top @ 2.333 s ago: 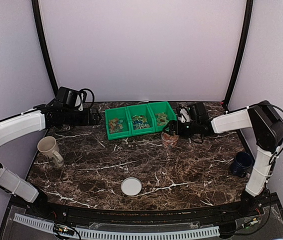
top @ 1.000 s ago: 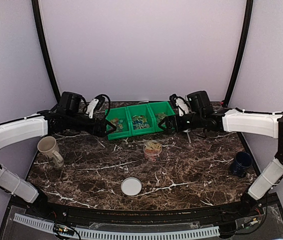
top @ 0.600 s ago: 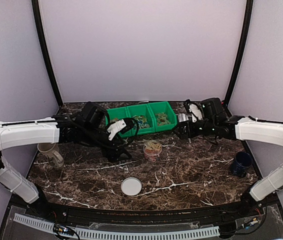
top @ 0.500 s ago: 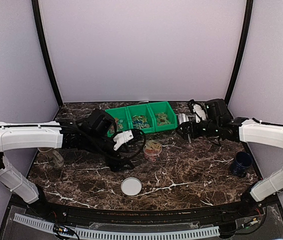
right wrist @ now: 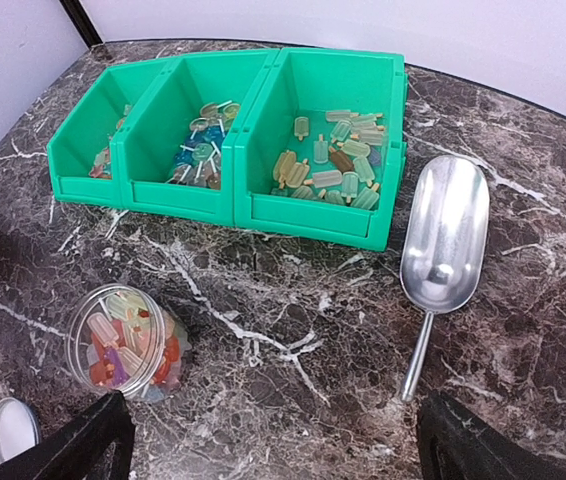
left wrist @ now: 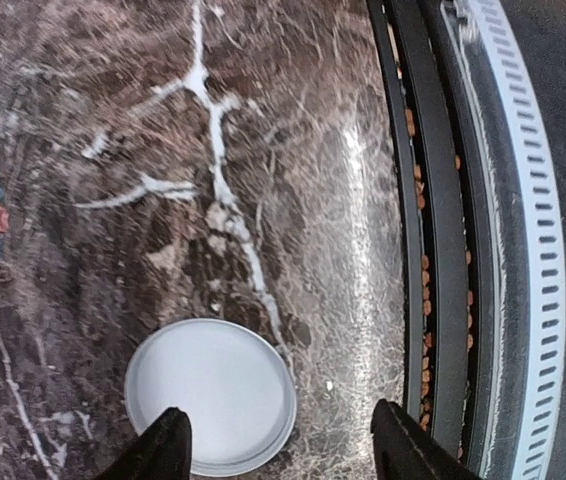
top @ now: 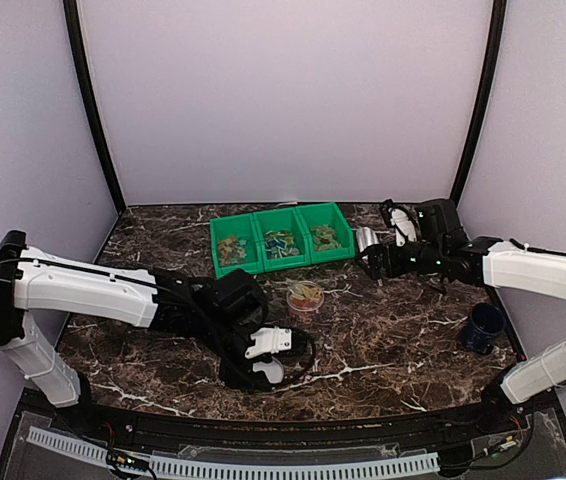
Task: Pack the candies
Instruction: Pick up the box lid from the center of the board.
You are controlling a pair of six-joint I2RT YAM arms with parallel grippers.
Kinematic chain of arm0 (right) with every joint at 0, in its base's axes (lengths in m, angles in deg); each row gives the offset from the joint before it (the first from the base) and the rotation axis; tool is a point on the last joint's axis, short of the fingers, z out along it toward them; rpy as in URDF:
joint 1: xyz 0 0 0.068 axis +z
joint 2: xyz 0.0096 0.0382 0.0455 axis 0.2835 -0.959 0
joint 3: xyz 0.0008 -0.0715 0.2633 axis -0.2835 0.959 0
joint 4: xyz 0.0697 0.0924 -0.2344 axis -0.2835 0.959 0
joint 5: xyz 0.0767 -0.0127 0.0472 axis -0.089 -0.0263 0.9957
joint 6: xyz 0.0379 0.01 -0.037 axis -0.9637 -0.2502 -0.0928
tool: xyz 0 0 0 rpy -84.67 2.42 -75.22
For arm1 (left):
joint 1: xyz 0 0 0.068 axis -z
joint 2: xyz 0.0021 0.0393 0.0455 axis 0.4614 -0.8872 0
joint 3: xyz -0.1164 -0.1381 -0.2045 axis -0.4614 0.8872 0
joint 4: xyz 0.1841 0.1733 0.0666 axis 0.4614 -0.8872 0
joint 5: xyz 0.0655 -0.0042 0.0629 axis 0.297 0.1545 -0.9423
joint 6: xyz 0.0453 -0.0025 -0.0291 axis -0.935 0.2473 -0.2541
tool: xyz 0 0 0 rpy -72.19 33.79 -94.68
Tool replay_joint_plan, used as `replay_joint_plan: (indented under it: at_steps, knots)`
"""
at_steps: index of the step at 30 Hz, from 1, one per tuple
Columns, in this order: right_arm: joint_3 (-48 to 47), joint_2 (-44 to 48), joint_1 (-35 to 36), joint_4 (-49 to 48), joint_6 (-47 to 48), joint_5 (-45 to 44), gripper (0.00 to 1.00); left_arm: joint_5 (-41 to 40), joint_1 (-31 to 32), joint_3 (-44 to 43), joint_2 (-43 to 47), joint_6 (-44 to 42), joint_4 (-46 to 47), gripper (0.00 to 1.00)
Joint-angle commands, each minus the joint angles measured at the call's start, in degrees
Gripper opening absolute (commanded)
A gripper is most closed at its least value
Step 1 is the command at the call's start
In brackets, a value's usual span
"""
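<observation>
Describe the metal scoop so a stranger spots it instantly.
Start at the green three-compartment bin at the back of the dark marble table. Just off its right end lies the scoop, handle pointing away from the wall. Nothing else there is shiny bare metal.

Left arm (top: 93, 290) is stretched low, left gripper (left wrist: 281, 455) pointing down, jaws apart; right arm (top: 538, 270) extended inward, right gripper (right wrist: 283, 450) raised, jaws spread wide
</observation>
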Motion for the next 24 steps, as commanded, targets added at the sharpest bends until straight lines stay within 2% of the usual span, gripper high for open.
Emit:
replay_joint_plan:
  at_steps: [1, 12, 20, 24]
  knots:
    - [0.56, 1.25, -0.31, -2.09, -0.04, 1.55, 0.99, -5.74, 2.97, 0.42, -4.93, -3.07, -3.71, 0.61]
    - [1.28, 2.00, -0.29, -2.54, -0.18, 2.10, 0.99, -8.34, 4.78, 0.83, -8.17, -2.72, -1.96, 0.42]
    - [0.96, 1.75, -0.29, -2.57, -0.09, 2.19, 0.99, -7.29, 5.04, 1.28, -8.92, -2.81, -1.59, 0.36]
    - [0.80, 1.65, -0.35, -2.52, -0.13, 2.19, 0.99, -7.87, 5.05, 1.24, -10.03, -2.64, -1.79, 0.28]
